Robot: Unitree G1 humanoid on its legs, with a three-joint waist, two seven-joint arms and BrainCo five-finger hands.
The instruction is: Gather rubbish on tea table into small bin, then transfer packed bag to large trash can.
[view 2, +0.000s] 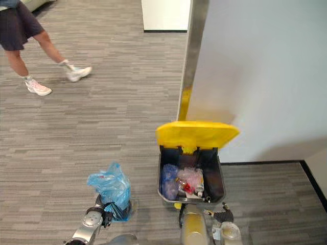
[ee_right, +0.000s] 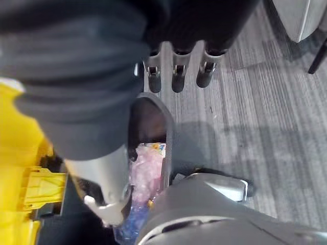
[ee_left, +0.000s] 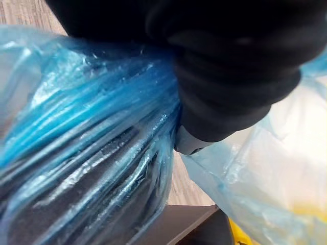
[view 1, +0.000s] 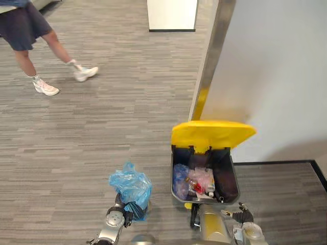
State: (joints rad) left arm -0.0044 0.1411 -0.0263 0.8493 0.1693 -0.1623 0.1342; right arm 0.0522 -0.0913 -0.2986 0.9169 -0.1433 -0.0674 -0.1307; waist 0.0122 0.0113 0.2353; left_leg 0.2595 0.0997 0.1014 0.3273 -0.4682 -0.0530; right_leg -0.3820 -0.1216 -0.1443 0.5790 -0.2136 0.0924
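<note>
A knotted blue rubbish bag (view 1: 131, 187) hangs just left of the large trash can (view 1: 231, 176). My left hand (view 1: 121, 213) is shut on the bag from the near side, and the bunched blue plastic (ee_left: 87, 148) presses against the hand's dark cover. The can's yellow lid (view 1: 212, 133) stands open against the wall. Inside lie pink and blue bags of rubbish (view 1: 196, 181). My right hand (view 1: 244, 215) hovers at the can's near right rim with its fingers (ee_right: 176, 76) straight and nothing in them. Its wrist view looks down into the can's contents (ee_right: 145, 168).
A person in white shoes (view 1: 46, 88) walks across the grey carpet at the far left. A white wall (view 1: 276, 76) with a metal edge post (view 1: 209, 56) stands behind the can. A white cabinet (view 1: 172, 14) is at the back.
</note>
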